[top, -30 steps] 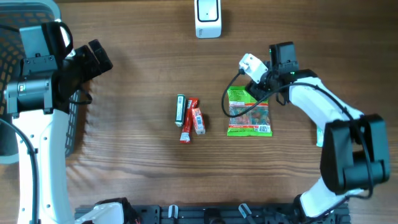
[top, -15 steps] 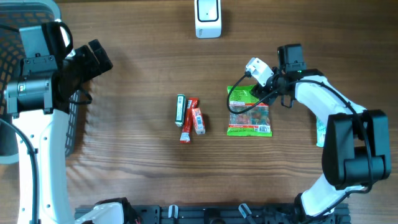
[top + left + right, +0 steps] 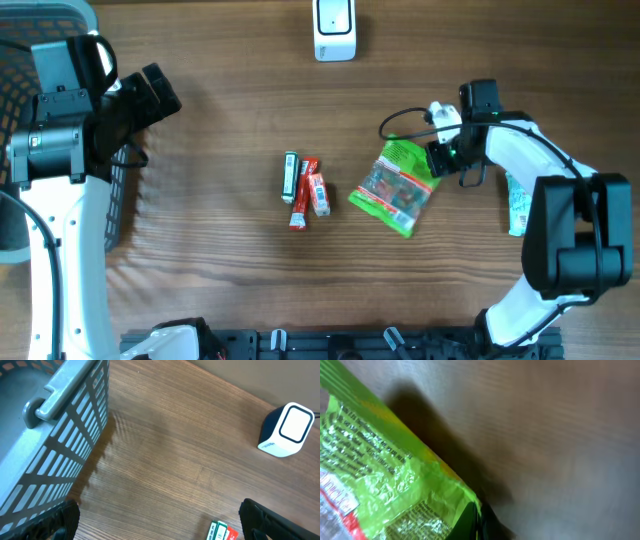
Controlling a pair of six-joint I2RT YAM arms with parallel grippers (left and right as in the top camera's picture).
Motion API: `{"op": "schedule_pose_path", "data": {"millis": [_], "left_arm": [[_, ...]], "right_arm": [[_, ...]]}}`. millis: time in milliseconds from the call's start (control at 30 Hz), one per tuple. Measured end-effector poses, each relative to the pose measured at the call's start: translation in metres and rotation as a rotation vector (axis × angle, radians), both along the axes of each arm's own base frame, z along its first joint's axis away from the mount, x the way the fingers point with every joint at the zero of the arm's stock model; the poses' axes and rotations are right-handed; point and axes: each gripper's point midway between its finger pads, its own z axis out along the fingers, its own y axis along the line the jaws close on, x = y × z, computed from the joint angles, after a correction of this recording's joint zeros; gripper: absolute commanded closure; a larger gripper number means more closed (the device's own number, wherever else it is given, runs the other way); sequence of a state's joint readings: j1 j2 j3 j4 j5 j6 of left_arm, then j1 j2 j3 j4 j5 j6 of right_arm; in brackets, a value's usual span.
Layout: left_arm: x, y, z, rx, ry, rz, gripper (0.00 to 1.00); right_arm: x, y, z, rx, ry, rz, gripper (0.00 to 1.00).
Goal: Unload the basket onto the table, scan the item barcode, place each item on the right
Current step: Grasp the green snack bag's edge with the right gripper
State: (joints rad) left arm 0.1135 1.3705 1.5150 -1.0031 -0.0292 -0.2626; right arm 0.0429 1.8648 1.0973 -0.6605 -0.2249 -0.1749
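A green snack bag (image 3: 392, 188) lies tilted on the wooden table right of centre, its top edge pinched by my right gripper (image 3: 440, 160), which is shut on it. The right wrist view shows the crinkled green bag (image 3: 385, 470) running into the closed jaws of the right gripper (image 3: 477, 520) at the bottom edge. The white barcode scanner (image 3: 335, 28) stands at the far middle edge and also appears as the scanner (image 3: 286, 430) in the left wrist view. My left gripper (image 3: 150, 95) hangs open and empty beside the basket.
A grey slatted basket (image 3: 60, 30) fills the far left corner, seen close as the basket (image 3: 50, 435). A green bar (image 3: 290, 177) and red bars (image 3: 313, 190) lie at table centre. A pale packet (image 3: 517, 205) lies partly under the right arm.
The right gripper has shut on the bag's top edge and twisted it. The bag has turned from square to tilted. The left arm has not moved.
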Motion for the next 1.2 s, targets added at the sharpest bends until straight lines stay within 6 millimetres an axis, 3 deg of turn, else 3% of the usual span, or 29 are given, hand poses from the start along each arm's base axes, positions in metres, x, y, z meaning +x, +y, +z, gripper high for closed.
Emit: {"op": "schedule_pose_path", "data": {"millis": [200,267,367,433,600,833,1067,1133,1200], "left_arm": [[0.000,0.000,0.000,0.000,0.000,0.000,0.00],[0.000,0.000,0.000,0.000,0.000,0.000,0.00],[0.000,0.000,0.000,0.000,0.000,0.000,0.00],[0.000,0.000,0.000,0.000,0.000,0.000,0.00],[0.000,0.000,0.000,0.000,0.000,0.000,0.00],[0.000,0.000,0.000,0.000,0.000,0.000,0.00],[0.000,0.000,0.000,0.000,0.000,0.000,0.00],[0.000,0.000,0.000,0.000,0.000,0.000,0.00],[0.000,0.000,0.000,0.000,0.000,0.000,0.00]], "right_arm": [[-0.056,-0.004,0.001,-0.013,0.283,-0.262,0.69],[-0.068,-0.003,0.003,-0.017,0.342,-0.292,0.44],[-0.090,-0.002,0.009,-0.017,0.433,-0.276,0.36],[-0.089,0.000,0.013,-0.010,0.435,-0.260,0.31],[-0.061,0.002,0.024,0.017,0.326,-0.221,0.16],[-0.042,0.017,0.026,0.081,0.222,-0.118,0.15],[-0.058,0.038,0.007,0.099,0.200,-0.010,0.16],[-0.057,0.039,0.005,0.096,0.170,-0.002,0.20],[-0.056,0.038,0.004,0.085,0.133,0.005,0.40]]}}
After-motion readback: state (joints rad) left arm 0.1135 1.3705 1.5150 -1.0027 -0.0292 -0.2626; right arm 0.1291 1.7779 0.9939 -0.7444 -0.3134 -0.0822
